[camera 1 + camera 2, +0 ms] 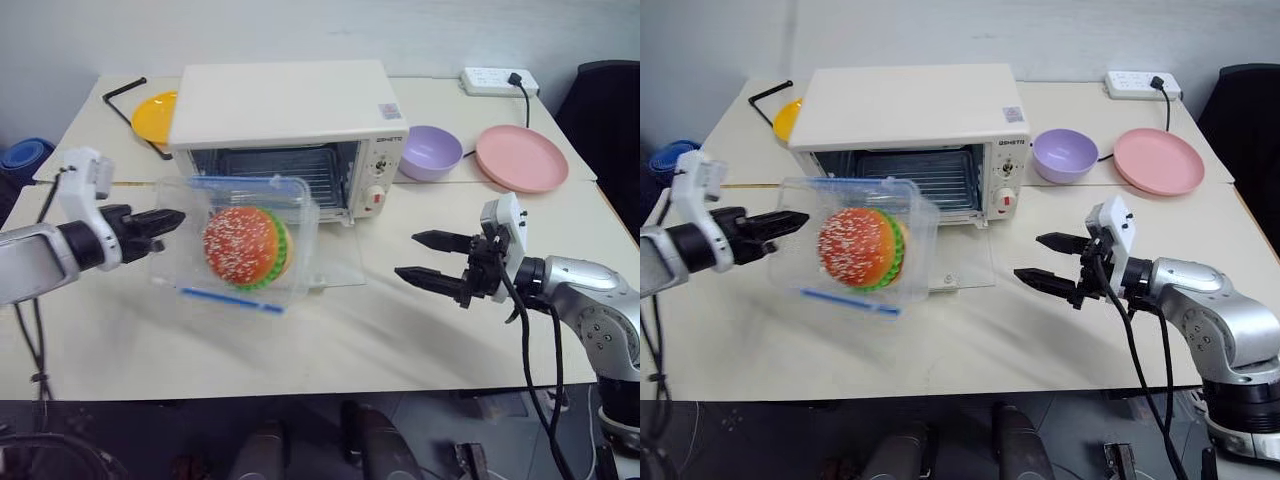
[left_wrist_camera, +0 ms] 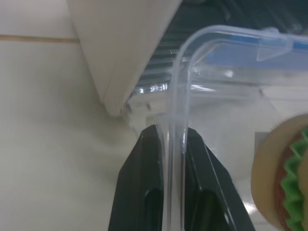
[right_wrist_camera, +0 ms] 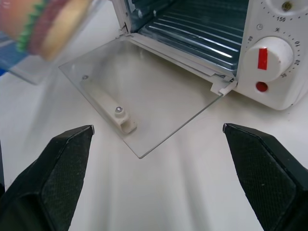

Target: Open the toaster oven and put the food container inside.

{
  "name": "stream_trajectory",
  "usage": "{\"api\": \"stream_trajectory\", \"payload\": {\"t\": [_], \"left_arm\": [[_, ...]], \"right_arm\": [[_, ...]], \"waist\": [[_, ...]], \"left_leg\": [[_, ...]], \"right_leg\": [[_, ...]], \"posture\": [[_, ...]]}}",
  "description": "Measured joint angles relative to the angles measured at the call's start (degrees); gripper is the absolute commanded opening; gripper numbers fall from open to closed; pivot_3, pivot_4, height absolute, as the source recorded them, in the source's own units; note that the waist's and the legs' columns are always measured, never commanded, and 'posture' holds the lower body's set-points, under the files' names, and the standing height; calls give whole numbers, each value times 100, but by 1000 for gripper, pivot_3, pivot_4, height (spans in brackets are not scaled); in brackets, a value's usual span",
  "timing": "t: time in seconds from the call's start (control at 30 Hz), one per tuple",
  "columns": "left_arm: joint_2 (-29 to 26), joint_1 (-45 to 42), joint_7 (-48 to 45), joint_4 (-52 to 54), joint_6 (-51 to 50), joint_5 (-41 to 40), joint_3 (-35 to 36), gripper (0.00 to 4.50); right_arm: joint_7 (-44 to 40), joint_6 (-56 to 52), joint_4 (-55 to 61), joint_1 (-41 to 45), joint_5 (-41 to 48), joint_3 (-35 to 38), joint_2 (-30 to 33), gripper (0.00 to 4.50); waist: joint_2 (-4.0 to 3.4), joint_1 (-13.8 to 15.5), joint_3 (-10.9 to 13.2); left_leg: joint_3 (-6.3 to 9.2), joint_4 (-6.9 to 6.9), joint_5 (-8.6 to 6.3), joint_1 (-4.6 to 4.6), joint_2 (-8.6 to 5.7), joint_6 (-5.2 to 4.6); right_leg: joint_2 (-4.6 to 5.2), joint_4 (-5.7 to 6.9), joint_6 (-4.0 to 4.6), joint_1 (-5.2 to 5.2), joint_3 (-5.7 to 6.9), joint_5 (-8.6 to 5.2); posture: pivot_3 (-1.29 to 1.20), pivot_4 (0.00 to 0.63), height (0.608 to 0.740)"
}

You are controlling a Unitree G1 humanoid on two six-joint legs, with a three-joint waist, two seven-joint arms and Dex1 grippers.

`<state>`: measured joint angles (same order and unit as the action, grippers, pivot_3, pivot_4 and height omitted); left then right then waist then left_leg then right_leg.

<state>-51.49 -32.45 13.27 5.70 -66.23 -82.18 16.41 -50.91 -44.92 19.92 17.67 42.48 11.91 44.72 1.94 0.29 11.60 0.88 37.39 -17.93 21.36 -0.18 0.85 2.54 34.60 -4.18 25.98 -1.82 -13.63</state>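
Observation:
The cream-white toaster oven (image 1: 290,115) stands at the back of the table with its glass door (image 3: 144,103) dropped flat onto the tabletop and its wire rack (image 3: 202,41) showing. The clear food container (image 1: 245,245), with a sesame-bun burger inside and blue clips (image 1: 232,298) along two opposite sides, hangs tilted on edge above the table in front of the open oven. My left gripper (image 1: 165,222) is shut on the container's left rim (image 2: 175,130). My right gripper (image 1: 425,257) is open and empty, low over the table to the right of the door.
A purple bowl (image 1: 431,152) and a pink plate (image 1: 521,157) sit right of the oven. A yellow plate (image 1: 155,115) lies behind it at the left. A white power strip (image 1: 498,80) with a black cable rests at the back right.

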Motion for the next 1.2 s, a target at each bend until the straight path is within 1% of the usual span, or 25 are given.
{"api": "stream_trajectory", "payload": {"t": [0.03, 0.13, 0.23, 0.27, 0.37, 0.43, 0.5, 0.53, 0.63, 0.77, 0.87, 0.9, 0.93, 1.0, 1.07, 1.1, 1.17, 1.2], "left_arm": [[150, -106, 325, 3, -53, -111, -93, 122], [310, -231, 989, 90, -316, -309, -332, 122], [527, -236, 1726, 131, -300, -371, -306, 122], [603, -235, 1981, 133, -235, -412, -257, 814], [651, -204, 2381, 148, -185, -463, -170, 1630], [653, -197, 2512, 152, -180, -486, -157, 2137], [670, -198, 2530, 152, -126, -564, -97, 2772], [678, -198, 2511, 151, -95, -589, -56, 2772], [780, -186, 2036, 184, 98, -784, 208, 2772], [748, 69, 793, 364, 328, -950, 662, 2772], [530, 405, -392, 530, 396, -992, 1070, 2772], [371, 596, -1046, 638, 428, -971, 1265, 2588], [331, 632, -1227, 688, 433, -961, 1318, 2390], [110, 882, -1973, 793, 468, -828, 1507, 1930], [-74, 1299, -2784, 889, 509, -638, 1722, 1267], [-190, 1532, -3209, 982, 501, -496, 1745, 1037], [-608, 2163, -4227, 1343, 586, 85, 1725, 405], [-734, 2356, -4582, 1476, 657, 376, 1683, 118]], "right_arm": [[-2, -10, 60, -56, 48, 66, 39, 4500], [39, -16, 162, -234, 96, 298, 157, 4500], [91, -19, 163, -355, 95, 434, 178, 4500], [118, -19, 172, -374, 97, 445, 178, 4500], [195, -19, 220, -464, 103, 449, 178, 4500], [252, -19, 221, -470, 106, 449, 178, 4500], [296, -19, 221, -470, 132, 448, 178, 4500], [302, -19, 222, -470, 149, 449, 178, 4500], [307, -19, 222, -441, 183, 444, 178, 4500], [303, -63, 274, -246, 333, 397, 173, 4500], [312, -179, 430, -42, 525, 207, 46, 4500], [329, -242, 506, 42, 644, 83, -89, 4310], [332, -266, 535, 44, 672, 28, -108, 4103], [351, -318, 582, 137, 740, -194, -229, 3638], [379, -396, 622, 240, 832, -390, -365, 2892], [380, -407, 670, 259, 872, -483, -420, 2623], [381, -424, 687, 367, 896, -712, -519, 1923], [385, -432, 686, 379, 886, -773, -535, 1578]], "waist": [[6, -3, -1], [8, -76, -2], [7, -100, -2], [7, -99, -2], [8, -90, -2], [8, -76, -2], [8, -47, -2], [8, -39, -2], [7, -27, -2], [7, -48, -2], [7, -63, -2], [7, -68, -2], [6, -54, -2], [5, -47, -2], [6, -47, -1], [6, -51, -1], [6, -62, -1], [2, -58, 1]], "left_leg": [[1, 5, 0, 2, -1, 0], [-25, 9, -1, -14, -5, -1], [-29, 20, 1, -24, -4, -1], [-25, 30, 2, -24, -3, 2], [-13, 48, 10, -29, -3, 11], [-12, 59, 12, -35, -4, 9], [-13, 64, 14, -37, -7, 6], [-12, 64, 14, -37, -8, 6], [-7, 64, 14, -32, -9, 7], [-13, 63, 13, -31, -5, 8], [-16, 63, 13, -34, -4, 8], [-15, 63, 12, -34, -4, 8], [-13, 63, 12, -33, -3, 8], [-10, 63, 13, -34, -3, 7], [-10, 62, 14, -32, -3, 5], [-10, 62, 13, -31, -2, 4], [-12, 61, 10, -31, -3, -2], [-13, 60, 9, -31, -4, -4]], "right_leg": [[0, 8, -3, -3, -2, 2], [-1, 29, -13, -8, -21, 8], [-4, 30, -13, -8, -22, 7], [-6, 41, -13, -9, -22, 7], [-11, 48, -6, -24, -20, 11], [-14, 48, -5, -36, -16, 12], [-13, 48, -6, -43, -11, 13], [-13, 48, -6, -43, -10, 13], [-12, 45, -6, -42, -7, 13], [-14, 42, -4, -40, -6, 12], [-21, 43, 2, -39, -6, 9], [-24, 43, 8, -39, -6, 5], [-22, 43, 11, -40, -6, 3], [-20, 42, 13, -42, -6, 2], [-21, 41, 20, -42, -5, -1], [-19, 38, 26, -42, -5, -5], [-13, 32, 40, -41, -6, -13], [-12, 29, 51, -41, -6, -20]], "posture": [[0, 150, 740], [0, 150, 740], [0, 150, 740], [0, 150, 740], [0, 150, 740], [0, 150, 740], [0, 150, 740], [0, 150, 740], [0, 150, 740], [0, 150, 740], [0, 150, 740], [0, 150, 740], [0, 150, 740], [0, 150, 740], [0, 150, 740], [0, 150, 740], [0, 150, 740], [0, 150, 740]]}}
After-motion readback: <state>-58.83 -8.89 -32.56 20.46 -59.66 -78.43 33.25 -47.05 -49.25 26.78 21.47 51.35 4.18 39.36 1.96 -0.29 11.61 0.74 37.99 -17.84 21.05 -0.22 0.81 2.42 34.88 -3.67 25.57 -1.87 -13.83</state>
